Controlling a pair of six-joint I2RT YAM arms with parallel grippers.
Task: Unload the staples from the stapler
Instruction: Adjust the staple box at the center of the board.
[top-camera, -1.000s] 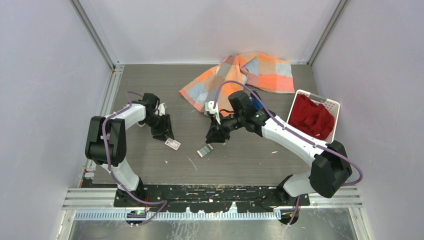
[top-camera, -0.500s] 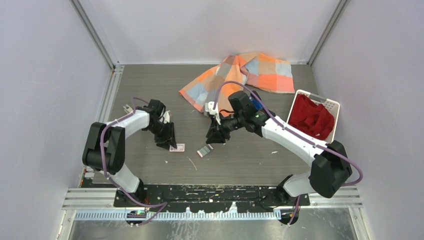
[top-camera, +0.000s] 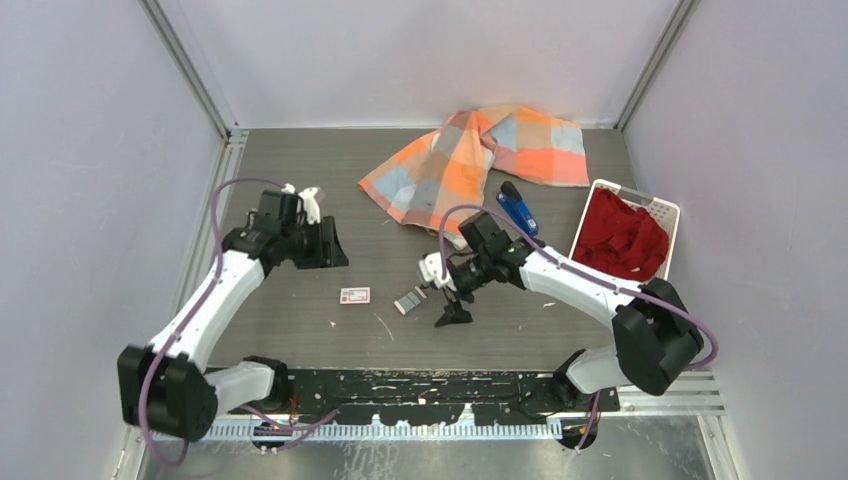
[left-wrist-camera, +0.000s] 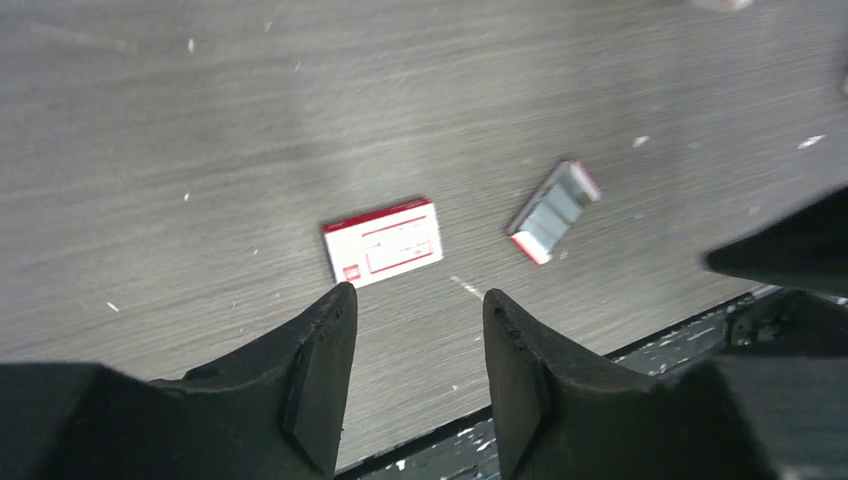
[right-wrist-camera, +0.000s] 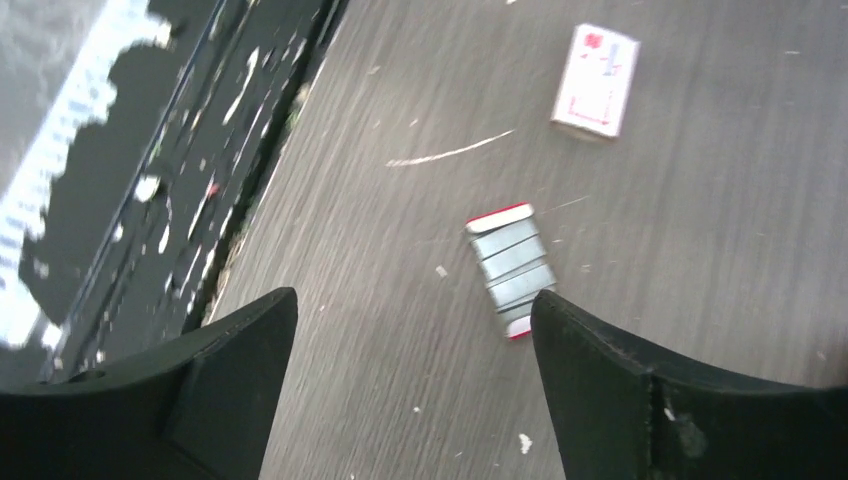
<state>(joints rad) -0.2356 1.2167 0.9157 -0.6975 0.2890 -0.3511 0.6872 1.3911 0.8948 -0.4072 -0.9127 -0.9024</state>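
The blue stapler (top-camera: 516, 208) lies on the table by the edge of the checked cloth, apart from both grippers. Silver strips of staples (right-wrist-camera: 512, 268) sit in a small red-edged tray (top-camera: 408, 300) (left-wrist-camera: 553, 211) near the table's middle. My right gripper (top-camera: 445, 295) (right-wrist-camera: 415, 310) hovers just right of that tray, wide open, nothing between its fingers. My left gripper (top-camera: 333, 250) (left-wrist-camera: 415, 305) is raised at the left, its jaws partly apart and empty, looking down at a white-and-red packet (left-wrist-camera: 383, 240) (top-camera: 354, 295) (right-wrist-camera: 595, 80).
An orange-and-blue checked cloth (top-camera: 480, 150) is spread at the back. A white basket (top-camera: 664, 212) holding red fabric stands at the right. A thin pale sliver (right-wrist-camera: 447, 152) and small specks lie near the front edge (left-wrist-camera: 560, 365).
My right gripper has opened wide and dropped toward the near edge beside the tray. My left gripper drew back up from the packet, which shifted slightly right.
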